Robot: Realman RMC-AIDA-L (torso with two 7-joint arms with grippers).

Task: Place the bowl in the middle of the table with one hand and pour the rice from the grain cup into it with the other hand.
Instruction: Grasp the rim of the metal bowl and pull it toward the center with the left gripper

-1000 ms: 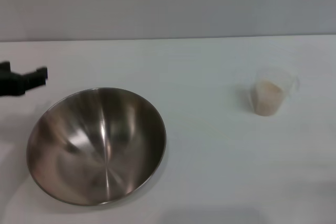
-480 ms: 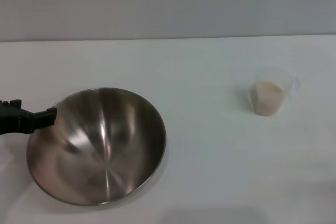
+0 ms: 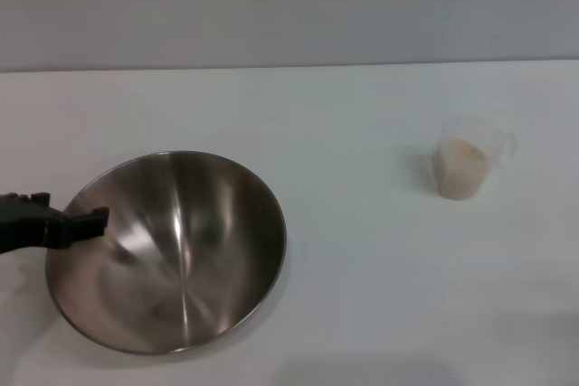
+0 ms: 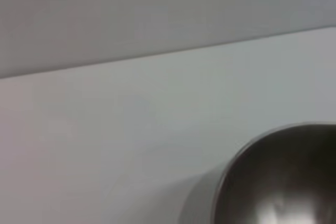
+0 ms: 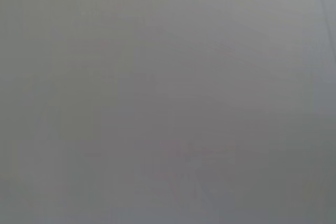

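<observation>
The large steel bowl (image 3: 181,259) sits on the white table (image 3: 362,287) at the front left; part of it also shows in the left wrist view (image 4: 283,182). My black left gripper (image 3: 71,208) is open at the bowl's left rim, with one finger (image 3: 93,219) inside the rim and the other outside it. The clear grain cup (image 3: 470,162) stands upright at the right, apart from the bowl, about half full of pale rice (image 3: 461,176). My right gripper is out of view; its wrist view shows only a plain grey surface.
A grey wall (image 3: 289,6) runs behind the table's far edge. Bare tabletop lies between the bowl and the cup.
My left gripper has moved down and to the right from behind the bowl's left side to its left rim. The bowl and cup have not moved.
</observation>
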